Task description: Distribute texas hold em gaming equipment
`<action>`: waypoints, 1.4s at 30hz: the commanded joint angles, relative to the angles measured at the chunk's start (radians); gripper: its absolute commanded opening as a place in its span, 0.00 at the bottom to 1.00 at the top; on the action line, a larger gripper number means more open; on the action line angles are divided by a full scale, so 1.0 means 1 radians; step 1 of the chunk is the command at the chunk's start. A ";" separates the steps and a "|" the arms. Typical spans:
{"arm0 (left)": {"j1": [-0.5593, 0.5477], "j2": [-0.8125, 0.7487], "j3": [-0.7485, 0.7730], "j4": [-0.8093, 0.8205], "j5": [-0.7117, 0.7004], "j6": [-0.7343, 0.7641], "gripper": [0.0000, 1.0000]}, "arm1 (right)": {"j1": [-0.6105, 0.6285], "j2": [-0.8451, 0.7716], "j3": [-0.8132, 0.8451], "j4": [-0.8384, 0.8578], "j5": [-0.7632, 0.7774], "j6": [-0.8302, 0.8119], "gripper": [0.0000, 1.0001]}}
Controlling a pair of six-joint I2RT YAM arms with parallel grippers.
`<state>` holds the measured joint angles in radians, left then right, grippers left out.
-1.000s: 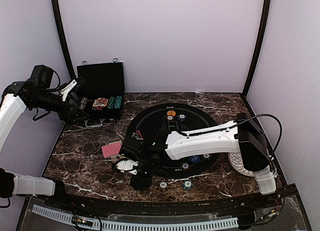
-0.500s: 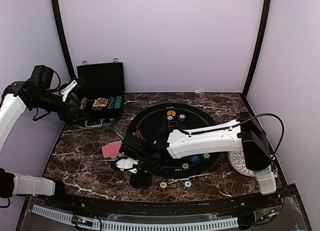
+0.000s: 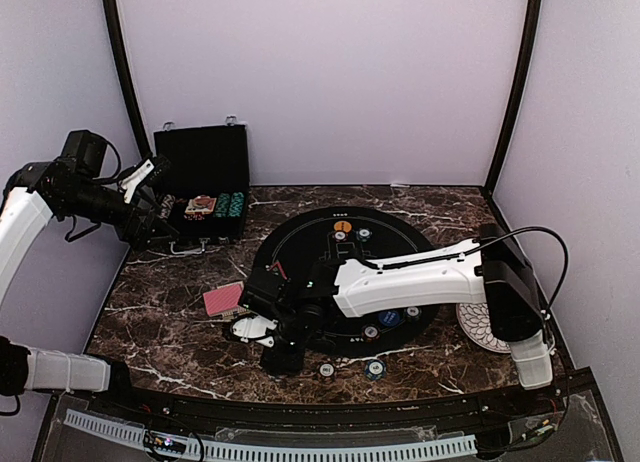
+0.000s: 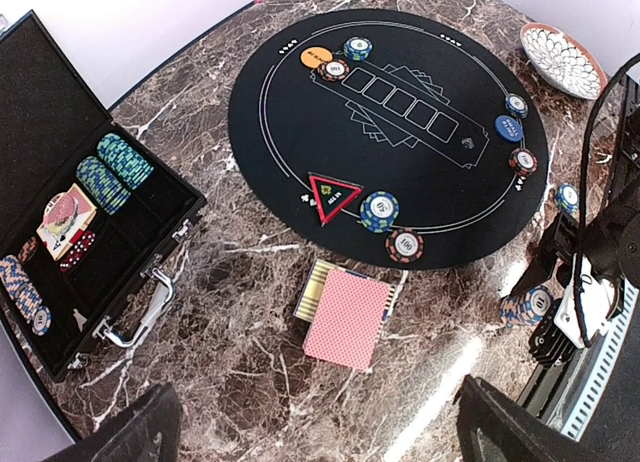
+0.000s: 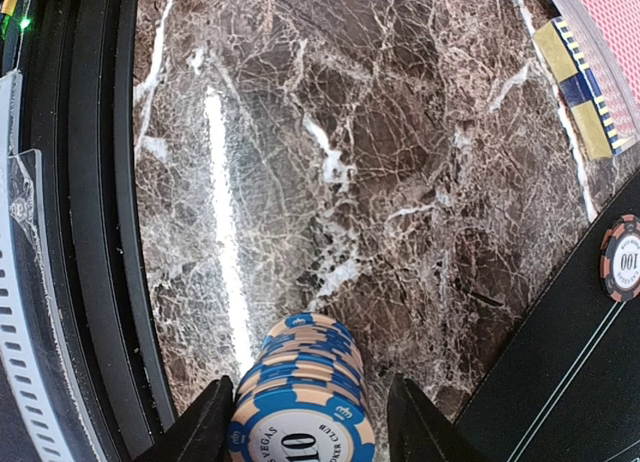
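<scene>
1. From where I stand, the right gripper [image 5: 306, 422] is down over the marble table [image 5: 330, 182] at the near left, just off the edge of the black mat [image 4: 290, 132]. Its jaws are partly apart and bracket a blue-and-cream chip stack [image 5: 300, 377]. One finger looks to touch it and the other shows a sliver of gap, so I would not call it gripped.
2. The left gripper [image 4: 320, 422] hangs spread wide and empty over the far left, by the open case [image 4: 60, 92].
3. Done so far, I judge: the orange button [image 4: 316, 55], the blue button [image 4: 508, 128], the triangle marker [image 4: 334, 195] and several chips sit around the mat's rim.
4. Left to do, I judge: the five card outlines on the mat are bare, the card deck [image 4: 347, 322] lies undealt on the marble just left of the mat, and chip rows [image 4: 125, 160] sit in the case.
5. The chip stack stands upright, its axis vertical and its printed face turned up toward the wrist camera.
6. The card deck lies flat, back up, with its long axis aimed roughly at the triangle marker. One tip of the marker points back off the mat toward the deck.
</scene>
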<state>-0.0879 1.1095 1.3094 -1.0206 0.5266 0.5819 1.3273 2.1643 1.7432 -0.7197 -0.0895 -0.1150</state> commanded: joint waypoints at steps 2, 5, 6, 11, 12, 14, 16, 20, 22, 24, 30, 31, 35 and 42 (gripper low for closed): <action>-0.003 -0.004 0.035 -0.025 0.016 -0.002 0.99 | 0.013 -0.017 -0.002 -0.009 -0.003 0.006 0.48; -0.003 -0.002 0.038 -0.026 0.016 -0.003 0.99 | 0.007 -0.017 0.011 -0.019 -0.003 0.026 0.41; -0.003 -0.002 0.038 -0.027 0.014 -0.004 0.99 | 0.005 -0.019 0.016 -0.022 -0.004 0.027 0.37; -0.003 -0.001 0.037 -0.028 0.016 -0.001 0.99 | 0.004 -0.068 0.014 -0.021 0.013 0.031 0.24; -0.003 -0.002 0.037 -0.028 0.016 -0.001 0.99 | 0.004 -0.078 0.015 -0.020 0.013 0.031 0.24; -0.003 -0.001 0.034 -0.027 0.014 0.001 0.99 | 0.004 -0.098 0.018 -0.022 0.016 0.033 0.22; -0.003 0.000 0.032 -0.026 0.012 0.002 0.99 | 0.003 -0.113 0.027 -0.031 0.020 0.035 0.18; -0.003 -0.002 0.027 -0.023 0.009 0.004 0.99 | -0.006 -0.149 0.035 -0.035 0.028 0.048 0.13; -0.003 -0.001 0.027 -0.022 0.010 0.004 0.99 | -0.016 -0.166 0.040 -0.034 0.033 0.055 0.13; -0.003 0.000 0.027 -0.023 0.013 0.003 0.99 | -0.038 -0.184 0.039 -0.035 0.048 0.060 0.13; -0.003 -0.001 0.028 -0.024 0.011 0.003 0.99 | -0.150 -0.220 0.000 -0.022 0.120 0.088 0.13; -0.003 0.001 0.025 -0.023 0.010 0.001 0.99 | -0.172 -0.223 -0.011 -0.017 0.129 0.095 0.13; -0.003 0.002 0.017 -0.020 0.006 0.001 0.99 | -0.273 -0.216 -0.041 0.010 0.187 0.124 0.13; -0.003 0.010 0.004 -0.011 0.004 0.003 0.99 | -0.447 -0.113 0.006 0.005 0.309 0.210 0.13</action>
<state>-0.0879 1.1137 1.3216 -1.0218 0.5251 0.5823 0.9516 1.9907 1.7073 -0.7361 0.1257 0.0280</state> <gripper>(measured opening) 0.988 0.375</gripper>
